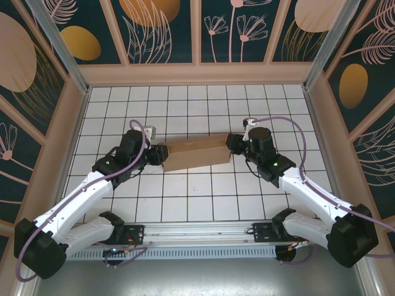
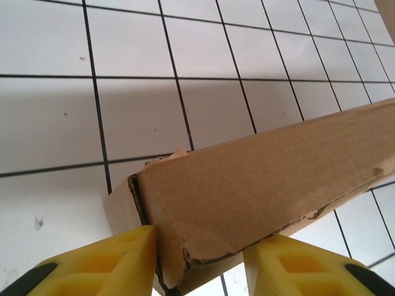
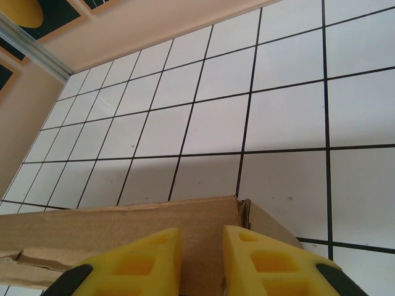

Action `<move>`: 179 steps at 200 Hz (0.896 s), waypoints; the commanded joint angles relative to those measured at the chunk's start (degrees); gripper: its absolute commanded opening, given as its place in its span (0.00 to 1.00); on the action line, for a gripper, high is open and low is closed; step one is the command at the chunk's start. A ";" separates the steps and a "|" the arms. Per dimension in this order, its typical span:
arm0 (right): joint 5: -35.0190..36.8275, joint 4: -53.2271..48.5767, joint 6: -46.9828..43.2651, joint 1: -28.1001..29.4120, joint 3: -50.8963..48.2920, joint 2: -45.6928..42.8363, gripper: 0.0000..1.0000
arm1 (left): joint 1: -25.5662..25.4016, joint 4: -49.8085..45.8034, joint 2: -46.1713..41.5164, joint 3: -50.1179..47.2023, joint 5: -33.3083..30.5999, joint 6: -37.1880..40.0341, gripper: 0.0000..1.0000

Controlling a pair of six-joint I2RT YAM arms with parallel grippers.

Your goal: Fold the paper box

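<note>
Yellow left fingers (image 2: pixel 117 262) pinch one end of the paper box (image 2: pixel 259 179); right fingers (image 3: pixel 148 259) pinch the other end, well above the gridded surface (image 1: pixel 185 203).

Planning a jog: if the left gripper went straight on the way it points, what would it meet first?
The paper box: its end sits inside the left gripper, apparently touching both sides.

Left tool (image 2: pixel 203 262): yellow fingers (image 2: pixel 117 262) at 7 and 5 o'clock flank the near end of the box (image 2: pixel 259 179), both touching it. Box runs off toward 2 o'clock. Near corner frayed, end flap gaping slightly. White gridded table (image 2: pixel 49 123) beneath.
</note>
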 commanded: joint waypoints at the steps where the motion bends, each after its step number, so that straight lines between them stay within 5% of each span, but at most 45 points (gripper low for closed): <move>1: 1.15 -0.91 1.16 0.88 -0.51 0.38 0.25 | -0.33 -6.82 -1.02 3.52 4.90 0.73 0.38; 27: 1.62 -1.06 1.16 0.91 -0.66 0.44 0.26 | -0.38 -7.63 -1.21 6.78 8.05 1.41 0.35; 95: 2.15 -0.63 1.58 0.89 -0.20 0.68 0.28 | -0.38 -8.87 2.02 6.69 0.81 4.50 0.42; 135: 2.61 0.57 4.66 0.89 0.91 2.63 0.28 | -0.33 -2.27 2.13 0.73 8.57 1.05 0.54; 179: 4.76 0.18 6.52 1.08 2.83 3.99 0.28 | -0.38 -5.05 0.47 2.93 8.77 0.92 0.61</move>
